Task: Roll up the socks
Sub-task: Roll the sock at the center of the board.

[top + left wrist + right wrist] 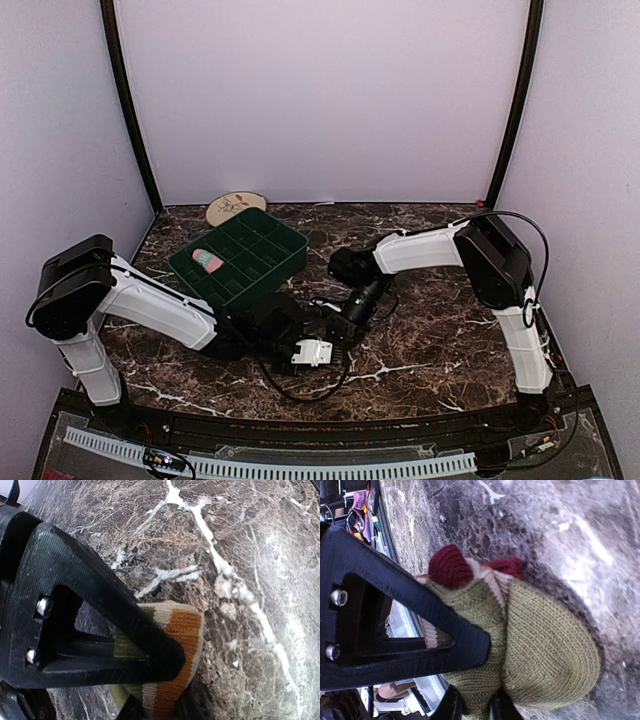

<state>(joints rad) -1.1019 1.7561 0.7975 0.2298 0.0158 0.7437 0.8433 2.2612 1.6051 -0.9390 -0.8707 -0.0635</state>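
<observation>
Both hands meet at the middle of the bench (430, 330). The left hand (155, 690) is closed on the striped end of the sock (185, 630), with orange, cream and olive bands, low over the marble. The right hand (475, 680) is closed on bunched olive knit with dark red folds beside its fingers. The pink sock (207, 260) lies rolled in a compartment of the tray (290, 238), well apart.

The table (440, 340) was dark brown marble veined white, the knitted sock (545, 650) olive green with dark red and cream bands, the sock cuff (182, 640) striped cream, orange and olive, the tray (285, 262) dark green, the rolled sock (207, 260) pink with mint, and the round plate (236, 208) beige with a faint darker motif.
</observation>
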